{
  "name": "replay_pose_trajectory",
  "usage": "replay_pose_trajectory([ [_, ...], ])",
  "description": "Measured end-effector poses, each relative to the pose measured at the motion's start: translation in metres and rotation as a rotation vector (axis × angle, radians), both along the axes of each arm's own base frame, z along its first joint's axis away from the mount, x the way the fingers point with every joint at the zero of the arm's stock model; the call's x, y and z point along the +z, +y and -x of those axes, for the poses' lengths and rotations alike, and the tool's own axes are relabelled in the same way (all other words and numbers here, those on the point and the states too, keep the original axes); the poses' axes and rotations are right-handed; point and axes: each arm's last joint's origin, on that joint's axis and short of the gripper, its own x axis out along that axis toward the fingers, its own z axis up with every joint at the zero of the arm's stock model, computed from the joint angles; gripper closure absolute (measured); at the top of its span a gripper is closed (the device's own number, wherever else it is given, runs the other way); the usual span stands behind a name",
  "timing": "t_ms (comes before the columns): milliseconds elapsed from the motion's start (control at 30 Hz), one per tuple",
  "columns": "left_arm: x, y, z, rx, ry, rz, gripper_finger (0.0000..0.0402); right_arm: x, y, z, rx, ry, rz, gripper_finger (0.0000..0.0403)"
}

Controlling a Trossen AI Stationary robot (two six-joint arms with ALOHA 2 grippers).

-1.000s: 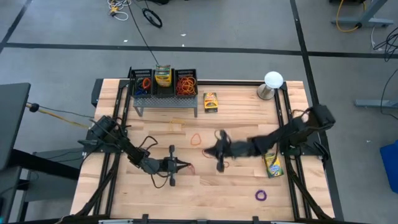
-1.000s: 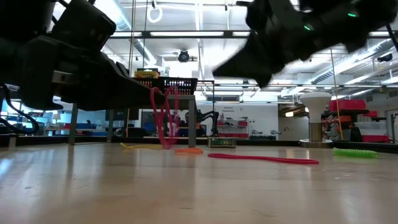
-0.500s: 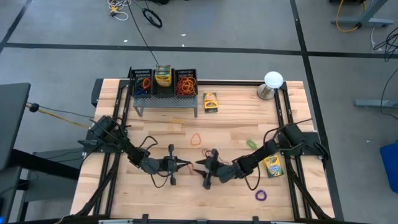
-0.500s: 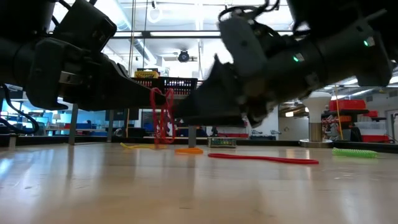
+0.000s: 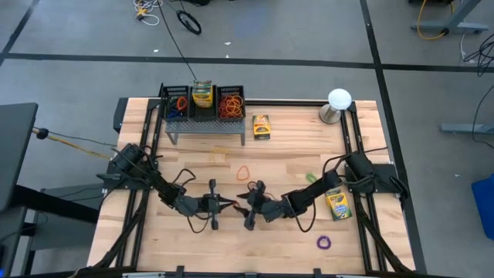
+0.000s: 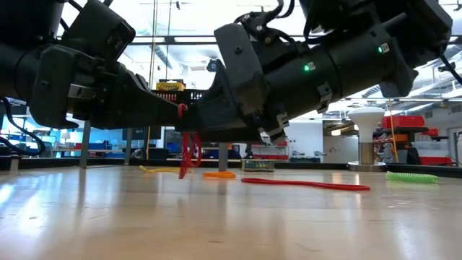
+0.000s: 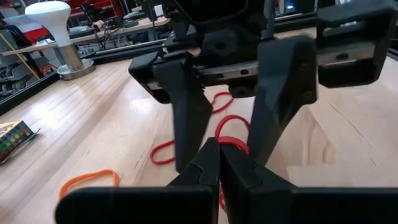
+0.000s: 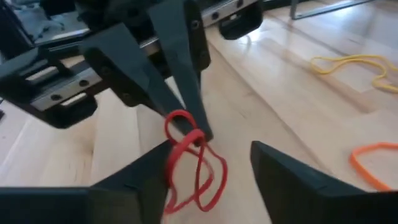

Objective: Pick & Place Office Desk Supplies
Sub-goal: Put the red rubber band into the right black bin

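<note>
Near the worktop's middle, the left gripper (image 5: 225,205) pinches the red rubber band (image 8: 189,163), so the wide-spread right gripper (image 5: 245,211) should straddle its dangling loop before closing.

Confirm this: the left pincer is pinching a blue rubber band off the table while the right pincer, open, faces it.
Wrong colour. The rubber band pinched in the left pincer is red, not blue, as the right wrist view shows. The rest holds: the right pincer is open and faces it.
</note>
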Motion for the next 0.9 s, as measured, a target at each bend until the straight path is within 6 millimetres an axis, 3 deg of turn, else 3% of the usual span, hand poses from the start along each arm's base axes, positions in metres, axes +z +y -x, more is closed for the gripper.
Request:
replay_pose_trajectory([
  [300, 0.006, -0.004, 0.001, 0.003, -0.061, 0.036, 0.0386, 0.000, 0.007, 0.003, 0.043, 0.011, 0.052, 0.0387],
  [467, 0.007, -0.008, 0.014, -0.011, -0.049, 0.023, 0.0329, 0.000, 0.012, 0.005, 0.049, 0.009, 0.071, 0.0393],
  [700, 0.012, 0.005, 0.053, -0.049, -0.025, 0.051, 0.0238, 0.002, 0.013, 0.006, 0.051, 0.009, 0.095, 0.0399],
  [800, 0.007, 0.014, 0.069, -0.054, 0.004, 0.052, 0.0223, 0.010, 0.012, 0.006, 0.051, -0.001, 0.103, 0.0399],
  [900, 0.000, 0.026, 0.080, -0.034, 0.033, 0.074, 0.0235, 0.023, 0.009, 0.006, 0.045, -0.017, 0.136, 0.0400],
])
